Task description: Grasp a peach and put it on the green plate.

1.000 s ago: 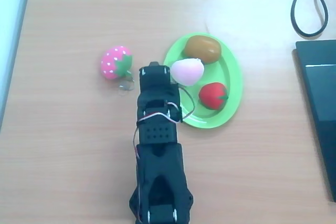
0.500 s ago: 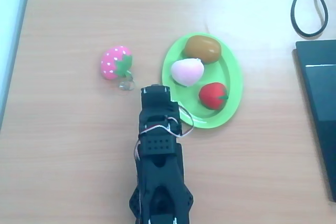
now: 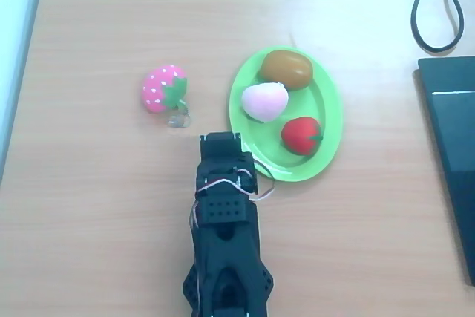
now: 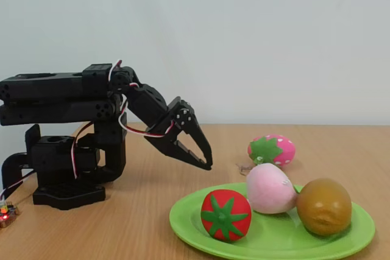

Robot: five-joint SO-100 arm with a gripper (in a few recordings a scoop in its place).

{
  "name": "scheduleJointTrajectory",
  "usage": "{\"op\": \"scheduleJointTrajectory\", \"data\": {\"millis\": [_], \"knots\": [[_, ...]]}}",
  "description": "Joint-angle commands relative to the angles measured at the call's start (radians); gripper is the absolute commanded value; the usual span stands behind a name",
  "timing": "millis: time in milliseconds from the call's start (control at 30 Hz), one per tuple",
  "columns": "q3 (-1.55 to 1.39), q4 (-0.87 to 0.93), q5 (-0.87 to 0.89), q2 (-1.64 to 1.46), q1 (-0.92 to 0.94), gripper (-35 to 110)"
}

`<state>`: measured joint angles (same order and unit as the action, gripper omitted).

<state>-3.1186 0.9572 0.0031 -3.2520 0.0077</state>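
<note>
- We see the peach resting on the green plate, touching the brown fruit and near the red fruit.
- The hand hangs above the bench beside the plate's rim, fingers nearly together and holding nothing.
- We judge the placing done; what remains is a clean retreat.
- To do it well, we would lift clear of the rim and the strawberry lying just beyond the fingertips, so that nothing gets nudged.
</note>
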Motion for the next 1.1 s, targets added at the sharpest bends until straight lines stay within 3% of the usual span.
{"op": "scheduleJointTrajectory", "data": {"millis": [0,700,1067], "knots": [[-0.014,0.052,-0.021,-0.021,-0.015,-8],[0.017,0.278,-0.02,-0.041,-0.005,-8],[0.017,0.279,-0.028,-0.041,-0.009,-8]]}}
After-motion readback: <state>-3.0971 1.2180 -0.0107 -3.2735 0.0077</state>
